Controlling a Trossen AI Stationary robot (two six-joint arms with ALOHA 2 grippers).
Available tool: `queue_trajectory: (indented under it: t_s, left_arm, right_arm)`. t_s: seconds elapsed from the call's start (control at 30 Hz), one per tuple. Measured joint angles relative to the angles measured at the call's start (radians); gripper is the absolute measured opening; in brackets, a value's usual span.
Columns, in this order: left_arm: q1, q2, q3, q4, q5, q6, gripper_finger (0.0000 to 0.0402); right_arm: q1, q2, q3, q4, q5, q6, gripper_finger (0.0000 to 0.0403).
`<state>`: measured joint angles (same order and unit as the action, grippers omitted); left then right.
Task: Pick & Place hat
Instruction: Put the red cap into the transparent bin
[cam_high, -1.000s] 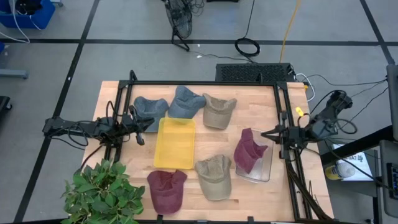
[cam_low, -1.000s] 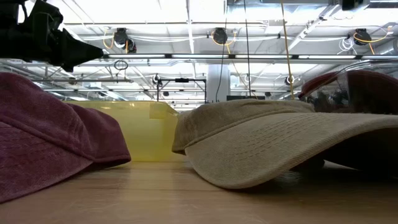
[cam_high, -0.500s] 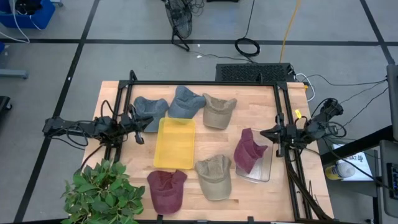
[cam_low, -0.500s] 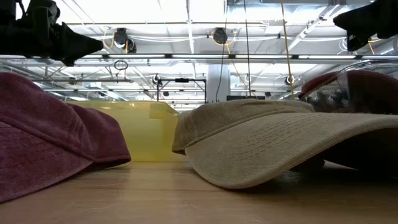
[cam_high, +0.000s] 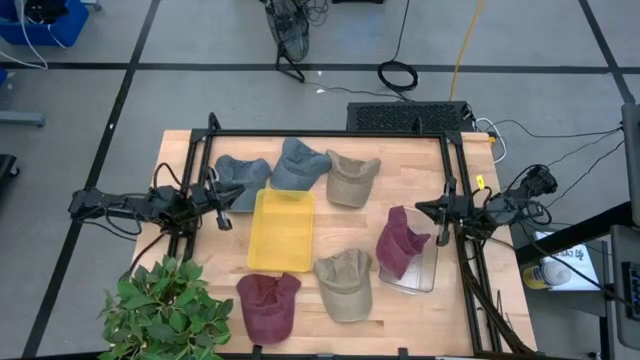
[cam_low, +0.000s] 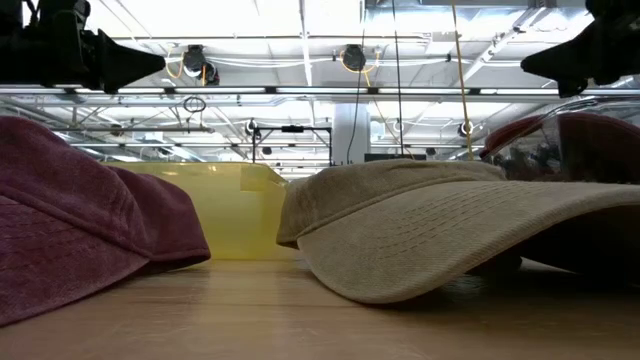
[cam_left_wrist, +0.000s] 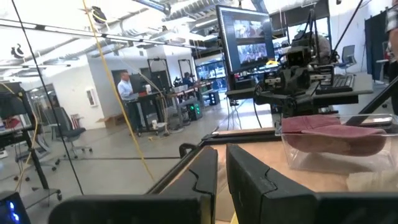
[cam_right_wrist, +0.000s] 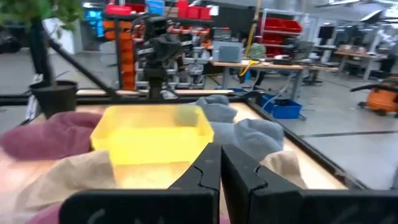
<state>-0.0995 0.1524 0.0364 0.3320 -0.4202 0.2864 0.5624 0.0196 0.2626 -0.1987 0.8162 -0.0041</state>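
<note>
Six hats lie about the table in the high view: a grey one (cam_high: 238, 180), a blue one (cam_high: 298, 163) and a tan one (cam_high: 352, 177) along the far side, a tan one (cam_high: 345, 284) and a maroon one (cam_high: 268, 304) near the front. Another maroon hat (cam_high: 400, 240) rests in a clear bin (cam_high: 424, 272). A yellow bin (cam_high: 282, 230) stands at the centre. My left gripper (cam_high: 222, 208) (cam_left_wrist: 222, 177) hovers slightly open beside the grey hat. My right gripper (cam_high: 440, 222) (cam_right_wrist: 221, 171) hovers shut just right of the clear bin.
A black frame (cam_high: 330, 134) runs along the table's far, left and right sides. A potted plant (cam_high: 165, 305) stands at the near left corner. Bare wood (cam_high: 340, 228) shows between the yellow bin and the clear bin. People and benches fill the room beyond.
My right gripper has come lower near the clear bin with the maroon hat, and now shows at the low view's upper right. My left gripper has risen slightly and levelled. No hat has moved.
</note>
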Motion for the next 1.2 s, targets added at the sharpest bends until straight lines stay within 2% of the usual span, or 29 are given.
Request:
queue_trajectory:
  t_s: [0.2, 0.3, 0.4, 0.57, 0.7, 0.83, 0.93, 1.2]
  left_arm:
    - [0.000, 0.000, 0.000, 0.013, 0.000, 0.000, 0.0042]
    - [0.000, 0.000, 0.000, 0.011, 0.000, -0.001, 0.0042]
    - [0.000, 0.000, 0.000, 0.004, 0.014, -0.004, 0.0042]
    - [0.000, 0.008, 0.000, -0.025, 0.128, -0.003, 0.0042]
    - [0.000, 0.053, 0.000, -0.006, 0.207, -0.014, 0.0042]
    - [-0.001, 0.127, 0.012, 0.033, 0.210, -0.096, 0.0042]
    - [-0.011, 0.218, 0.069, 0.019, 0.210, -0.174, 0.0042]
    - [-0.060, 0.579, 0.370, -0.144, 0.202, -0.305, 0.0042]
  right_arm:
    - [-0.080, 0.000, -0.023, 0.017, -0.004, 0.043, 0.0000]
    - [-0.100, 0.001, -0.081, 0.061, -0.008, -0.019, 0.0000]
    - [-0.106, 0.000, -0.146, 0.177, -0.008, -0.102, 0.0000]
    - [-0.106, -0.001, -0.240, 0.433, -0.074, -0.296, 0.0000]
    - [-0.106, 0.002, -0.243, 0.481, -0.077, -0.350, 0.0000]
    - [-0.106, 0.002, -0.244, 0.525, -0.055, -0.437, 0.0000]
    - [-0.106, 0.001, -0.244, 0.532, -0.056, -0.471, 0.0000]
    - [-0.106, 0.001, -0.246, 0.544, -0.057, -0.550, 0.0000]
